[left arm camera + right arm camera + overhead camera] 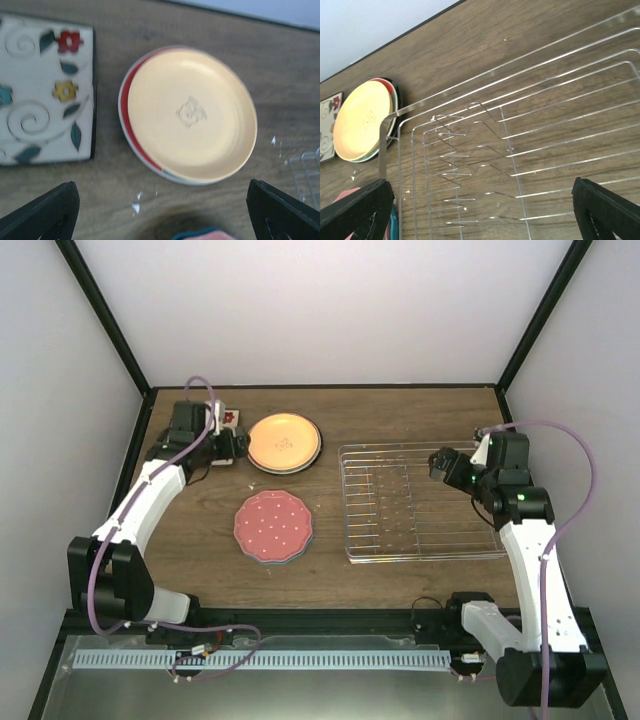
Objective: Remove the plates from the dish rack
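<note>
A: How much of the square floral plate (pixel 45 90) shows?
B: The left wrist view cuts it at the left edge. From above, the left hand (pixel 228 443) covers all but 2 corners.
A: And under the orange-yellow plate (pixel 192 115)?
B: A red sliver, a pale rim and a dark rim show. How many plates lie below, I cannot tell.
A: The dish rack (pixel 520 140)?
B: It runs off the right wrist picture at the right and bottom.
</note>
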`<state>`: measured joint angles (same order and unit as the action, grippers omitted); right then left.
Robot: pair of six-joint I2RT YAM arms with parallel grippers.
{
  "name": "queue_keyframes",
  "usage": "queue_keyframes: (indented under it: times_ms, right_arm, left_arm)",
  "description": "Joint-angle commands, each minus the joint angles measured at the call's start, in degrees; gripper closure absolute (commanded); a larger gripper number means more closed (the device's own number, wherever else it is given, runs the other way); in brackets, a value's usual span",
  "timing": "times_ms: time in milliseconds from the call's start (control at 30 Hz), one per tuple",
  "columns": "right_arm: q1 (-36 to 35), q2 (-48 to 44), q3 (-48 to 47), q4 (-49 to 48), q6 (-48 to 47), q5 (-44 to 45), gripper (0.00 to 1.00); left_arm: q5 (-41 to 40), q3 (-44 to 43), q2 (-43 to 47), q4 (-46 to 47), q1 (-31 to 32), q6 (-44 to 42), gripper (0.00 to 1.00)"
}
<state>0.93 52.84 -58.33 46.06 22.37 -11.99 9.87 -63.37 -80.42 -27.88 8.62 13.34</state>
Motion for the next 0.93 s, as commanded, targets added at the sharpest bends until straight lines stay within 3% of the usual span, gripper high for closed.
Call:
queue_keyframes:
  times_ms: [0,367,900]
  right_arm:
    - [-0.4,2.6,-4.2,-4.4,0.5,-5.3,0.00]
    - [-0.4,2.9,0.0,-10.4,0.1,-8.2,0.00]
    - [-0.4,3.8,1.4,-11.5,4.6,-0.5,0.00]
  left_arm:
    - [-1.6,-4.8,0.5,1.6,0.0,-2.8,0.07]
    - [-1.2,-7.0,2.3,1.2,0.0,-7.3,0.06]
    - [-0.6,-9.2,-0.8,1.4,0.1,-7.3,0.06]
